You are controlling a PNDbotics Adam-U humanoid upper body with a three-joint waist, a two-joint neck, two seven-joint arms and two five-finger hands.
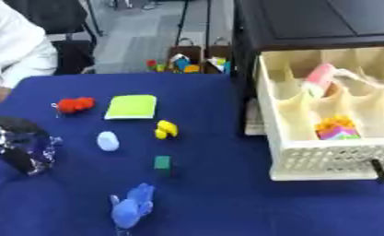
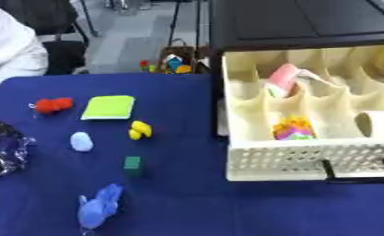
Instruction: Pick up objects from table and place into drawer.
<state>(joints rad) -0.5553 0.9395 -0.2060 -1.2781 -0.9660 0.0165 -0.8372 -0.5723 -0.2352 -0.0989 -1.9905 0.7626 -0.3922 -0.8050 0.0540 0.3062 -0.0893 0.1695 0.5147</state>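
Blue cloth covers the table (image 1: 219,203), and the robot's left hand (image 1: 21,145) comes in at the left edge, black and silver, resting low on the cloth; whether its fingers are apart or curled cannot be told. No right hand shows in either view.

Just to the right of that hand lies a pale blue oval piece (image 1: 107,141). Beyond the hand, farther from the robot, sits a red clump (image 1: 75,104), with a lime-green flat pad (image 1: 132,106) beside it on the right. A yellow piece (image 1: 165,129) lies right of the pale blue one, and a small green block (image 1: 162,162) sits nearer the robot than the yellow piece. Nearest the robot, to the hand's lower right, lies a blue floppy toy (shape unclear) (image 1: 133,206).

Well to the right of the hand stands the cream drawer (image 2: 291,168), pulled open from a dark cabinet (image 2: 307,23). Its compartments hold a pink-and-white item (image 2: 285,79), a multicoloured block cluster (image 2: 292,129) and a cream roll (image 2: 375,123).
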